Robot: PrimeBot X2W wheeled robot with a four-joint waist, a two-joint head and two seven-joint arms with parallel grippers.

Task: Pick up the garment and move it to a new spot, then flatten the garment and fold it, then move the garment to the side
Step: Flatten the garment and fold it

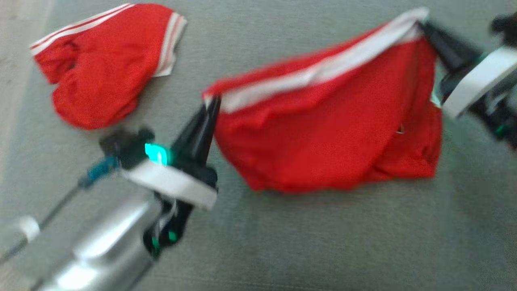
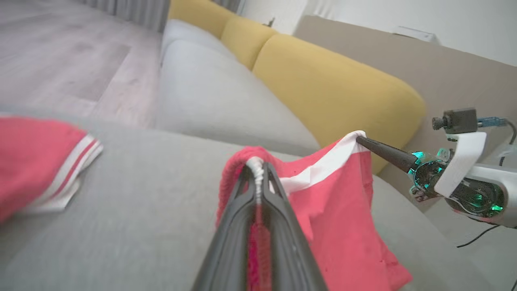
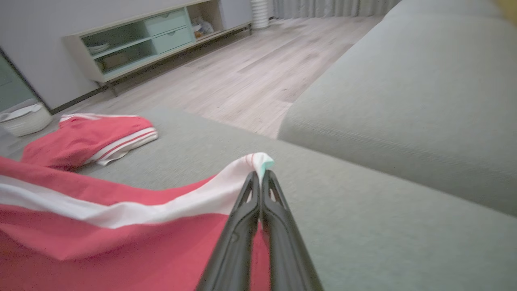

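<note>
The garment is red with a white band along its upper edge, and it hangs stretched between both grippers above the grey sofa seat. My left gripper is shut on the band's left corner; in the left wrist view its fingers clamp white and red cloth. At the far right, my right gripper is shut on the other corner, and the right wrist view shows the white band pinched at the right gripper's tips. The same right gripper appears in the left wrist view, holding the garment.
A second red garment with white stripes lies crumpled at the seat's far left. Yellow back cushions line the sofa. Wooden floor and a low cabinet lie beyond the seat's edge.
</note>
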